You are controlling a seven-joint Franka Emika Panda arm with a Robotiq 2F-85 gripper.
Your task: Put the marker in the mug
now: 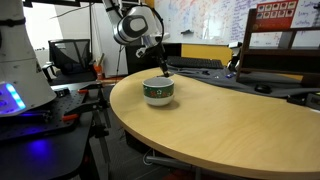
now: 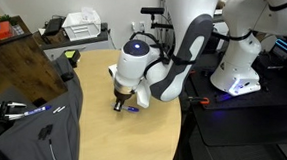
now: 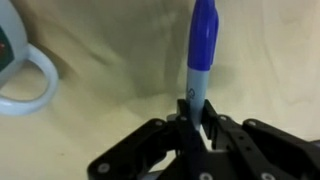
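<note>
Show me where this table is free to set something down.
Widest free patch: the table between the mug and its near edge. In the wrist view, a smaller bare strip lies between the mug and the marker in the end effector. Crowded: right at the mug, where the end effector hangs, and the back edge with its dark clutter.

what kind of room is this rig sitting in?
Probably an office or lab workspace. An exterior view shows a whiteboard covered in writing, a black office chair and a large, rounded wooden table.
</note>
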